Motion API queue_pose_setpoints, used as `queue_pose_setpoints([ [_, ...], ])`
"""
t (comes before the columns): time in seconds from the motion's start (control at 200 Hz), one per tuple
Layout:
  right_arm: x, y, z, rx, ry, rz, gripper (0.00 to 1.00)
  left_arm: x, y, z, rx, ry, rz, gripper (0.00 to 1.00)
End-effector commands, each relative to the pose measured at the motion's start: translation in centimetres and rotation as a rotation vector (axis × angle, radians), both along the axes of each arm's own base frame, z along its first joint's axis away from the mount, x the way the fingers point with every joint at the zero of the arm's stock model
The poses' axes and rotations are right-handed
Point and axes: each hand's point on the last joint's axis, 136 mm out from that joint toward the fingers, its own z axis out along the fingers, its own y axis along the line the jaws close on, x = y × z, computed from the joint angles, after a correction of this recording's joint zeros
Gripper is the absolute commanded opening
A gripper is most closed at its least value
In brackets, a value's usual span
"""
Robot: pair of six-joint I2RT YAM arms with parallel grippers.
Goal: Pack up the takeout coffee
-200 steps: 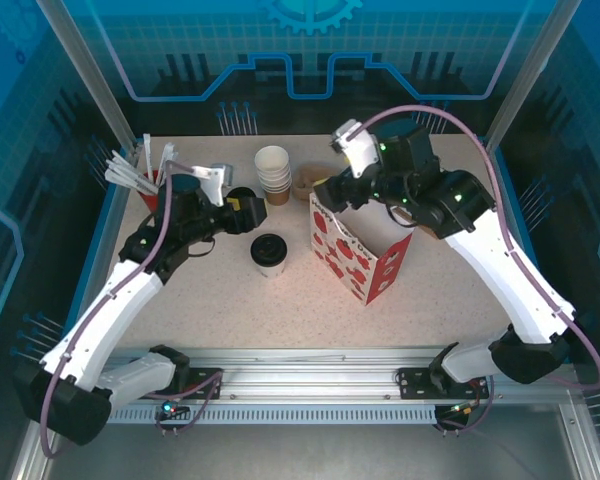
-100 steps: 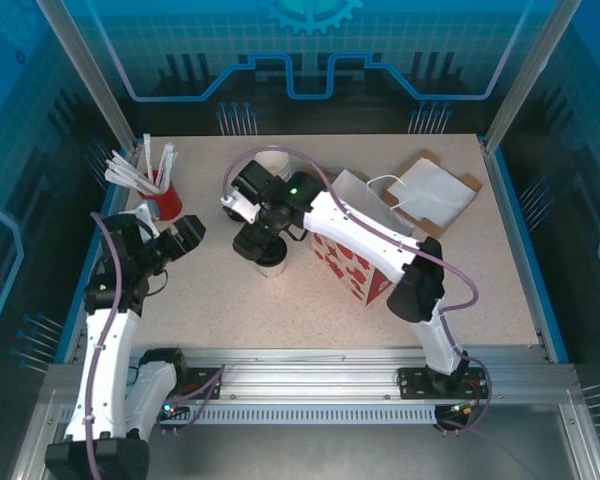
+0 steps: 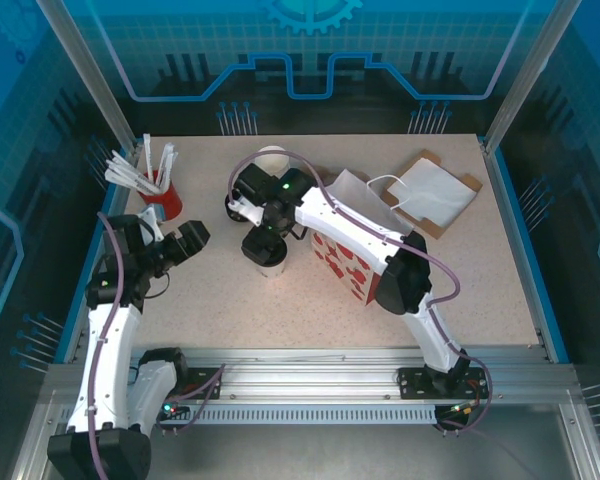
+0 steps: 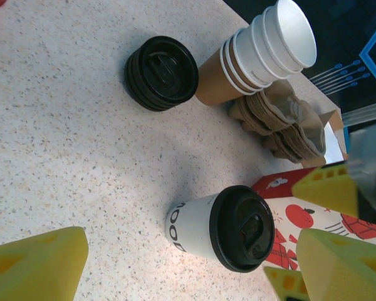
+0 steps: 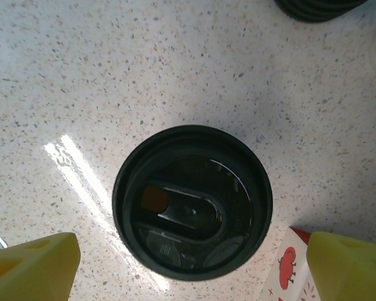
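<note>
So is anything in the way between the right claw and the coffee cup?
Nothing visible is. The right gripper hangs open straight above the takeout coffee, with one finger out past each side of its black lid. The red-and-white box stands beside the cup, not over it.

Robotics lab test cell. A speckled table (image 3: pixel 230 300) stands inside aluminium frame posts (image 3: pixel 87 65), walled by blue panels (image 3: pixel 310 50) printed with gear and circuit graphics. 2 white robot arms, left arm (image 3: pixel 105 335) and right arm (image 3: pixel 340 220), are bolted to a metal rail (image 3: pixel 310 362) along the near edge.
</note>
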Motion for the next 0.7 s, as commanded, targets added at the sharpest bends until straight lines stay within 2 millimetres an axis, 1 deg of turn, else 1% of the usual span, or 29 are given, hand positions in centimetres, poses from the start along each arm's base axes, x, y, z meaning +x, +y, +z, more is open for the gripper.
queue_pose_setpoints([
  [0.0,-0.4,-0.3,-0.8,-0.019,0.055,-0.005,0.94,-0.1,-0.6,0.5,-0.006,-0.003,-0.059,0.87],
  [0.26,-0.3,-0.2,-2.0,-0.039,0.075,-0.005,0.91,-0.1,-0.7,0.3,-0.004,-0.002,-0.068,0.87],
  [0.695,-0.5,-0.1,-2.5,-0.069,0.073,0.004,0.82,-0.1,-1.0,0.2,-0.019,-0.005,-0.083,0.87],
])
